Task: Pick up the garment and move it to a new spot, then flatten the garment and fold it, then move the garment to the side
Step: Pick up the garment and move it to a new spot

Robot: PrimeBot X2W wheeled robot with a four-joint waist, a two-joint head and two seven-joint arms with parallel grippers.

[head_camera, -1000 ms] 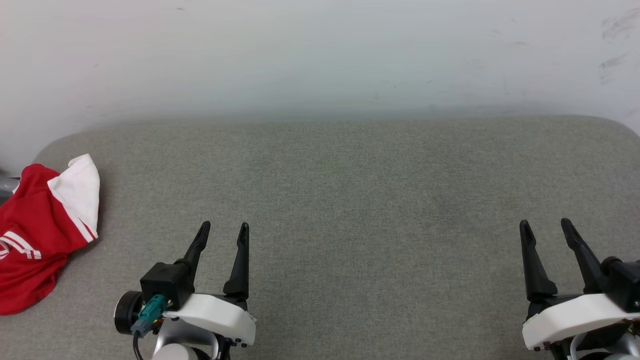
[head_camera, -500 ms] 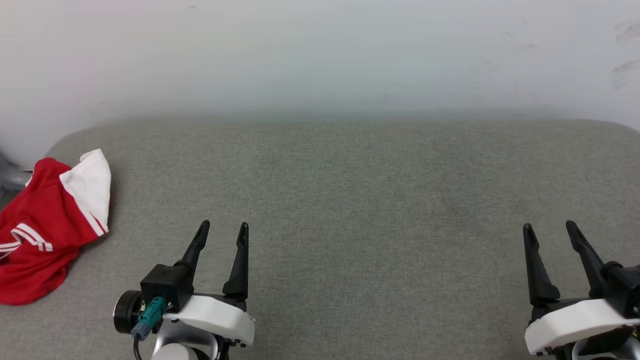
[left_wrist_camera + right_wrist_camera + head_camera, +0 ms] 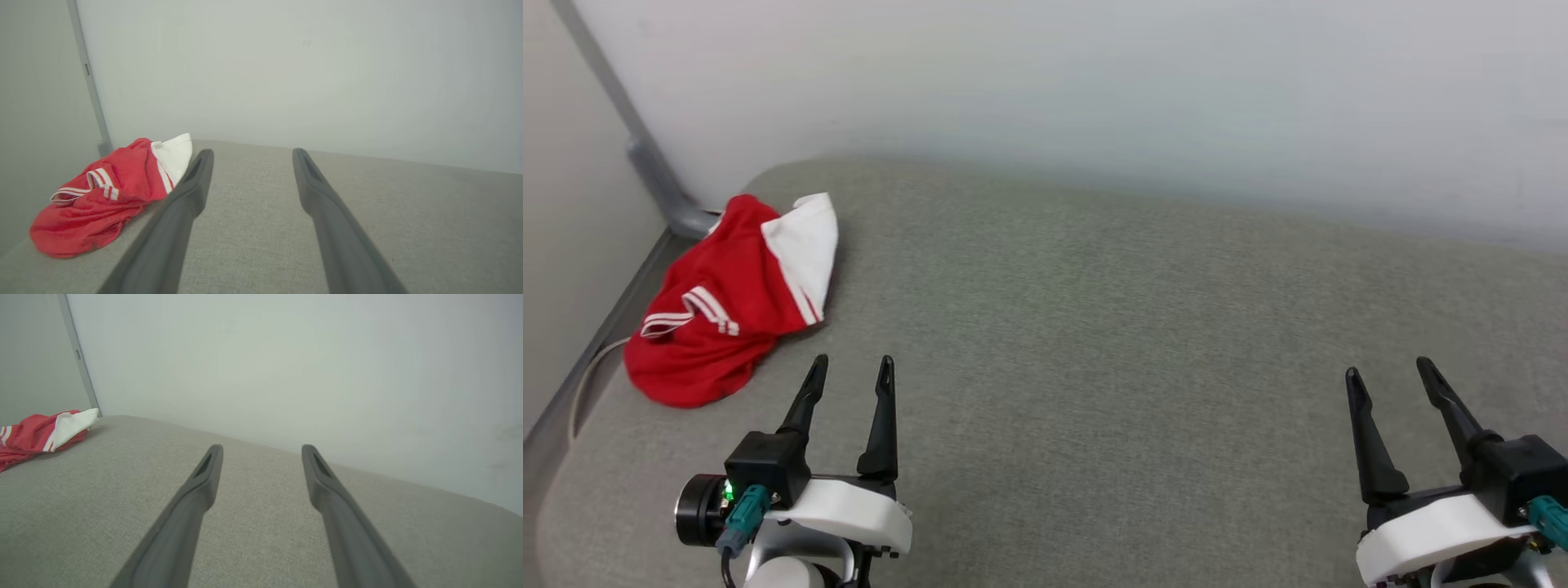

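- The garment (image 3: 727, 310) is a bright red shirt lying in a crumpled heap at the far left corner of the worktop (image 3: 1094, 327).
- A white sleeve end edged with thin red-and-white stripes sits on the heap's far end, towards the worktop's back edge. A second band of white stripes crosses the red cloth nearer the worktop's left edge.
- In the head view the heap's long axis runs on a slant, from the worktop's left edge up towards its back corner, with the white end farthest away.
- The worktop is covered in grey woven fabric and has rounded corners. A pale wall (image 3: 1094, 82) stands behind its back edge.
- A grey pipe (image 3: 645, 155) comes down the wall to the worktop's far left corner, just behind the garment.
- The left gripper (image 3: 854, 361) hangs over the worktop's near left part with its fingers spread and nothing between them. It is near the garment but apart from it.
- In the left wrist view the garment (image 3: 106, 196) lies left of the left gripper (image 3: 252, 152), partly behind one finger.
- The right gripper (image 3: 1388, 367) hangs over the worktop's near right part, well apart from the garment, fingers spread and empty.
- In the right wrist view the right gripper (image 3: 262, 447) points along the bare worktop, and the garment (image 3: 28, 435) lies at its far left.
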